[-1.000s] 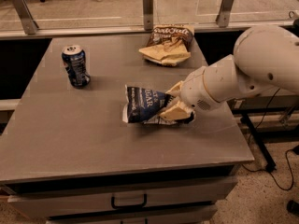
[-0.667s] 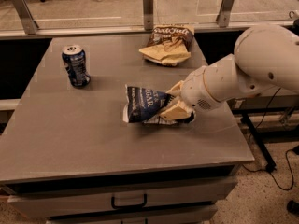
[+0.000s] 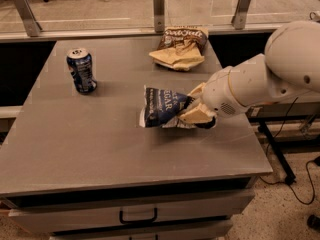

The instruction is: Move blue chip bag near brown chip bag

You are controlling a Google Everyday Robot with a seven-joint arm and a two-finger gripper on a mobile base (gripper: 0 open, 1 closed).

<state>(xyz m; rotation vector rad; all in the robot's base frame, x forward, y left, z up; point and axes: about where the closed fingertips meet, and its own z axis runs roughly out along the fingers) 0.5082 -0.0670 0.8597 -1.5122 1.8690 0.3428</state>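
Note:
The blue chip bag [image 3: 161,107] is dark navy foil with white lettering. It is near the middle of the grey table [image 3: 90,144], its right end raised. My gripper [image 3: 192,109] comes in from the right on the white arm and is shut on the bag's right end, with tan fingers [image 3: 196,115] above and below it. The brown chip bag [image 3: 180,46], brown on top with white script and tan below, lies at the table's far edge, behind and a little right of the blue bag, a short gap apart.
A blue soda can [image 3: 81,70] stands upright at the table's back left. A glass rail with metal posts [image 3: 159,8] runs behind the table. A drawer with a handle [image 3: 138,217] is under the front edge. The table's right edge is close to my arm.

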